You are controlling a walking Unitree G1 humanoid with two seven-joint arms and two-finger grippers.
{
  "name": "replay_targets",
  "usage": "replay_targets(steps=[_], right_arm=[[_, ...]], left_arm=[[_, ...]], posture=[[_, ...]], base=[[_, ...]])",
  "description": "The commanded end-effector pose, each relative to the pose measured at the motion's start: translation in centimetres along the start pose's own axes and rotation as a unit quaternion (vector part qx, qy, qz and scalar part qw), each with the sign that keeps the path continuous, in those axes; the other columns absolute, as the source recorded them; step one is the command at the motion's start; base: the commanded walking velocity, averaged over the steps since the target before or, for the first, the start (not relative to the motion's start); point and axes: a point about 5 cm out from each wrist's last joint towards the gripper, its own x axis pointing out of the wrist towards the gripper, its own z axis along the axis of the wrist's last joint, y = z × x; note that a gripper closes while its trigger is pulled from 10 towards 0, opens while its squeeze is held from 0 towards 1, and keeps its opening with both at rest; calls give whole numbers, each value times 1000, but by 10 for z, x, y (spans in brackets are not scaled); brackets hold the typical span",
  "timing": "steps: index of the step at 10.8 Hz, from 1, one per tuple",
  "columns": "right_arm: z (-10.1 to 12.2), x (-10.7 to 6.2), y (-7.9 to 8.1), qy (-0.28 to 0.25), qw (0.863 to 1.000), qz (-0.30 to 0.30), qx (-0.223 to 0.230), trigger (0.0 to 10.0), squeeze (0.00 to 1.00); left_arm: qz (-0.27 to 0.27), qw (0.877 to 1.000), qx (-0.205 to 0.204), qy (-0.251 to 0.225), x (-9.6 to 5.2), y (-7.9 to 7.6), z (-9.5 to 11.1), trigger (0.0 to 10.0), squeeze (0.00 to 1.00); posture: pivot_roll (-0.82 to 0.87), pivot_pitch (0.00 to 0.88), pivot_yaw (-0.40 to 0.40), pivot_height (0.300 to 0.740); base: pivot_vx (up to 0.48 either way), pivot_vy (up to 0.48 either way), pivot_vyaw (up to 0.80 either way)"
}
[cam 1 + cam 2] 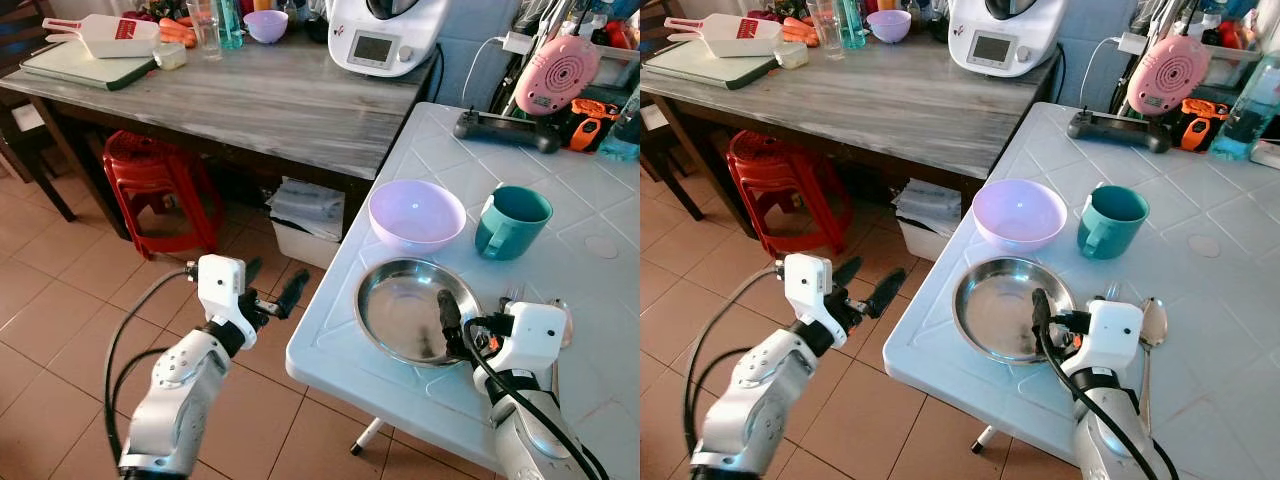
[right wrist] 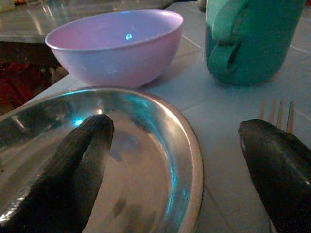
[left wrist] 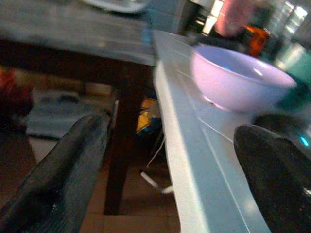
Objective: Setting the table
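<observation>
Right pincer (image 2: 175, 160) open astride plate (image 2: 160, 145) rim, fork (image 2: 277, 114) beyond

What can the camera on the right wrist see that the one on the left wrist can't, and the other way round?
Right wrist view: the inside of the steel plate and the fork tips, close up. The right gripper is open across the plate's rim.

Left wrist view: the side edge of the white table, the dark wooden table leg and the floor below, past the open left gripper.

Both: the pink bowl and the teal mug on the white table.
</observation>
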Motion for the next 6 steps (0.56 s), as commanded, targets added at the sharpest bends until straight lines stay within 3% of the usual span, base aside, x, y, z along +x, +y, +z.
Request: replay_targets(steps=[1,3,6], right_arm=[[-5,-1,-3,16,1000,0,9,10000,0],[-7,-2,-2,30,999,4,30,10000,0],[-12,-1,2,61,997,29,45,10000,0]], left_arm=[[-39,999,36,2,-6,-8,-3,10000,0],[-39,997,63,-6,-13,-4,-4,10000,0],[-94,993,65,-13,-14,-9,-9,10000,0]], posture=[[-14,82,11,740],[-17,81,8,740],[-16,77,6,740]], base=[[0,0,0],[0,0,0],[0,0,0]])
